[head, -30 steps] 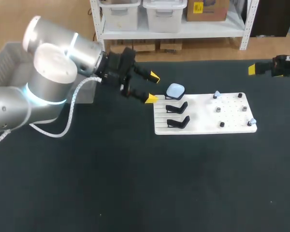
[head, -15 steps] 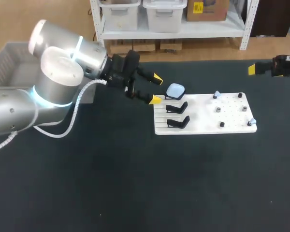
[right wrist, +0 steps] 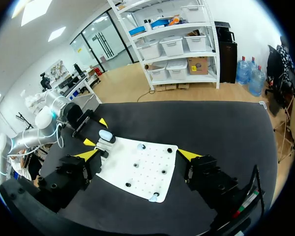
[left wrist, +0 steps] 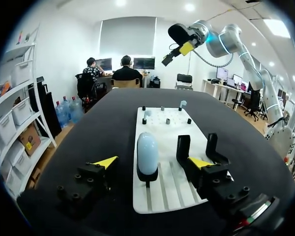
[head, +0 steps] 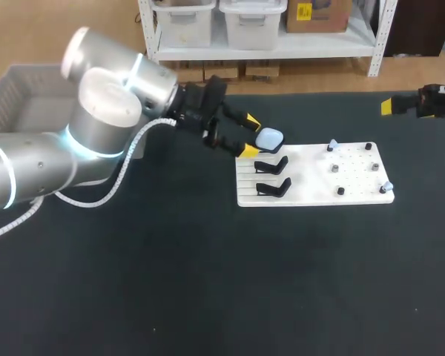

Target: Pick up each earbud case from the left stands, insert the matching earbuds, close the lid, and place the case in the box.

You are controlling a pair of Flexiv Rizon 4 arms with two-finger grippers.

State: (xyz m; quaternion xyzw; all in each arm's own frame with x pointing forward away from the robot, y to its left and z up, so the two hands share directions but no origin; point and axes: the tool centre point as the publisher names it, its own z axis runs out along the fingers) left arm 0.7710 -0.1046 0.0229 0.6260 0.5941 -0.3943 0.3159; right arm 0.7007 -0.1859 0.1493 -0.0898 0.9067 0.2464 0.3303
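A black surface [head: 208,282] carries a white board [head: 311,174] with three stands along its left side. A pale blue, rounded, glossy case [head: 268,138] sits on the far stand and looks closed. The two nearer stands [head: 271,165] are empty. The left end effector [head: 250,137], fingers spread, is just beside the case and in line with it, likely ready to pinch it. The right end effector [right wrist: 137,155], also spread, hangs well apart, past the board's right end. The box [head: 30,70] sits far left.

Pale-blue case [head: 269,138], white board [head: 305,179]
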